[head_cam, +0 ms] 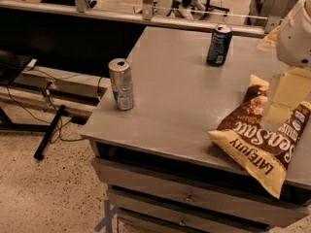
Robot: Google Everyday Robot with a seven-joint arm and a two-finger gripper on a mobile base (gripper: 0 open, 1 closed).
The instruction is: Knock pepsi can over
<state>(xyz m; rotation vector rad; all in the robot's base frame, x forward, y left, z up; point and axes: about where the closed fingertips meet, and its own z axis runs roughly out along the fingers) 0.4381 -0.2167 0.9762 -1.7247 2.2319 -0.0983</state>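
Observation:
The pepsi can (219, 44) is dark blue with a silver top rim. It stands upright near the far edge of the grey table (180, 106). My gripper (287, 97) hangs at the right edge of the view, over the chip bag, below the white arm housing (296, 33). It is to the right of the pepsi can and nearer the camera, well apart from it, and holds nothing that I can see.
A taller silver can (121, 84) stands upright near the table's left edge. A brown and yellow chip bag (262, 142) lies at the front right. Drawers (194, 198) sit under the table. Cables and a black stand (48, 130) lie on the floor at left.

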